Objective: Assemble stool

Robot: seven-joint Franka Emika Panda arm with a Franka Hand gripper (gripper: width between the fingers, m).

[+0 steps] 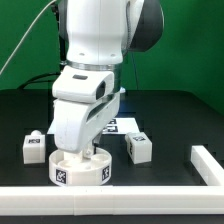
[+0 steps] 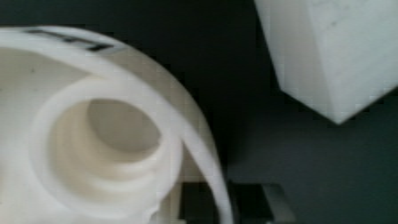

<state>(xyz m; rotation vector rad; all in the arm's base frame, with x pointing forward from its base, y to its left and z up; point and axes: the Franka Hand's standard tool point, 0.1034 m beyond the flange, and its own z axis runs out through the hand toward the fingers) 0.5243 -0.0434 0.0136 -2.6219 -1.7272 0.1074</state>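
Observation:
The round white stool seat (image 1: 80, 168) rests on the black table near the front, with tags on its rim. It fills the left half of the wrist view (image 2: 98, 130). My gripper (image 2: 226, 200) is down on the seat, a dark finger (image 2: 192, 203) on each side of the thin rim wall, shut on it. In the exterior view the hand (image 1: 85, 120) hides the fingers. One block-shaped leg (image 1: 33, 146) lies on the exterior view's left of the seat, and another leg (image 1: 138, 147) lies on its right. A white block (image 2: 329, 55) also shows in the wrist view.
The marker board (image 1: 127, 125) lies behind the seat, partly hidden by the arm. A long white border rail (image 1: 120, 203) runs along the table's front, with a short piece (image 1: 207, 165) at the exterior view's right.

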